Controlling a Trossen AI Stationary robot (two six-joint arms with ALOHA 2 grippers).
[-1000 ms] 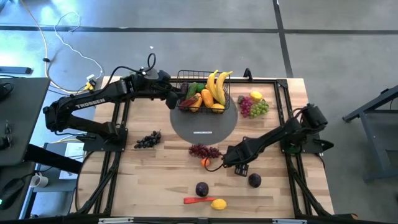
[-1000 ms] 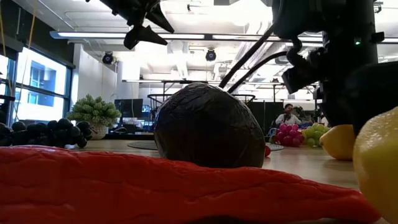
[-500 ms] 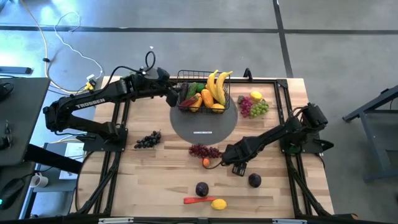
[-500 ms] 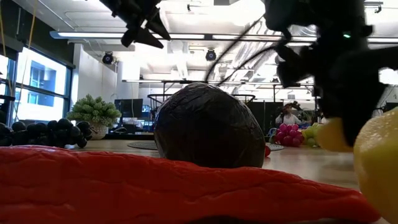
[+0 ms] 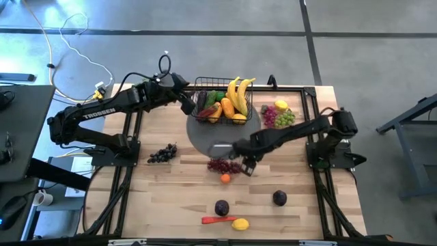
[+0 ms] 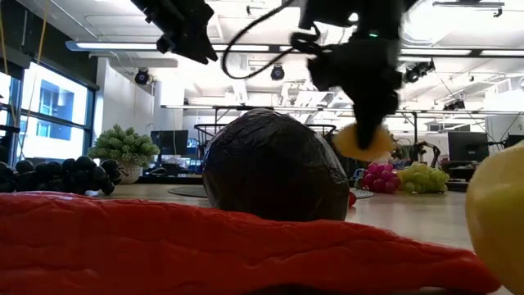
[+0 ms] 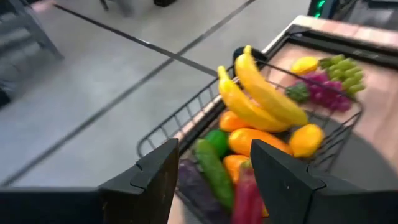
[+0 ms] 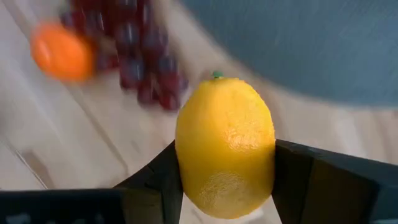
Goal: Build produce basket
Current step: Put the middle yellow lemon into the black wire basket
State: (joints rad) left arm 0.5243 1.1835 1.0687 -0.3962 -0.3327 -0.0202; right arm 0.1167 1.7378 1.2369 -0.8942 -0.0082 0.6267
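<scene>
Basket: small black wire-mesh basket [image 5: 222, 102] with flaring sides, at the middle of the table's far edge, on the far rim of a flat grey round disc [image 5: 205, 140]; it has not moved since a second ago.
Basket contents: yellow bananas [image 7: 264, 93], a green cucumber [image 7: 214, 171], orange and red pieces, a yellow lemon-like fruit [image 7: 306, 139].
Left gripper: dark two-finger gripper [image 5: 189, 106] just beside the basket's left side, fingers [image 7: 155, 180] parted with nothing between them; it has shifted and turned a little since a second ago.
Right gripper: dark two-finger gripper [image 5: 247, 164] clamped on a yellow lemon [image 8: 225, 146], lifted off the wood above the near edge of the grey disc. A second ago it was low, nearer the right near part of the table.
Lemon in the low view: hangs in the air under the right gripper [image 6: 363, 141].
Loose produce: red grape bunch [image 5: 224, 165] and small orange [image 5: 225, 178] just beside the right gripper; dark grape bunch [image 5: 162, 154] toward the left edge; two dark plums [image 5: 222, 207] [image 5: 279, 198], a red chilli [image 5: 217, 220] and another yellow lemon [image 5: 240, 223] near the near edge.
Far right corner: lemon, pink and green grapes [image 5: 280, 116].
Writing: "TROSSEN" in white on the left arm [image 5: 95, 113].
</scene>
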